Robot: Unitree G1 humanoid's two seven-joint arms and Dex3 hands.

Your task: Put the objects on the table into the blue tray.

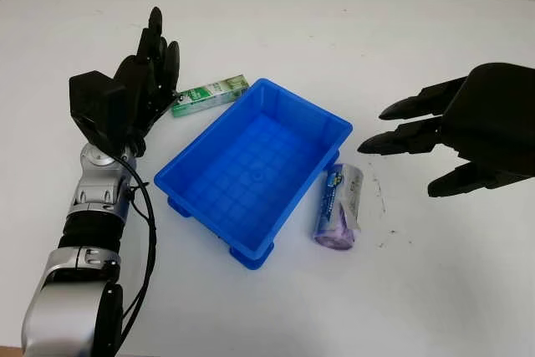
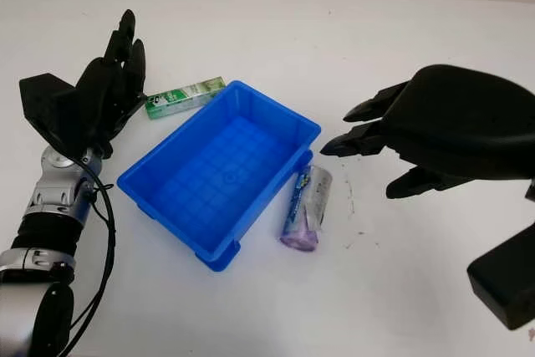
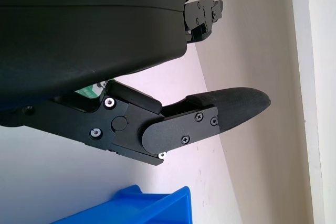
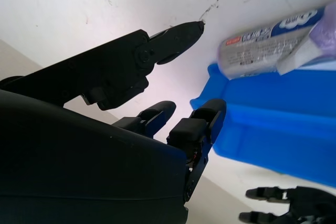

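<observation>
Purple roll touches blue tray; green box beside it.

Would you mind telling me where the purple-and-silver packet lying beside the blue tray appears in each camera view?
Left eye view: purple-and-silver packet right of centre, against the blue tray.
Right eye view: just below centre, against the tray's same long wall.
Left wrist view: not in it; a tray corner shows.
Right wrist view: by the edge opposite the right hand, against the tray rim.
Shared landmark: the blue tray.
</observation>
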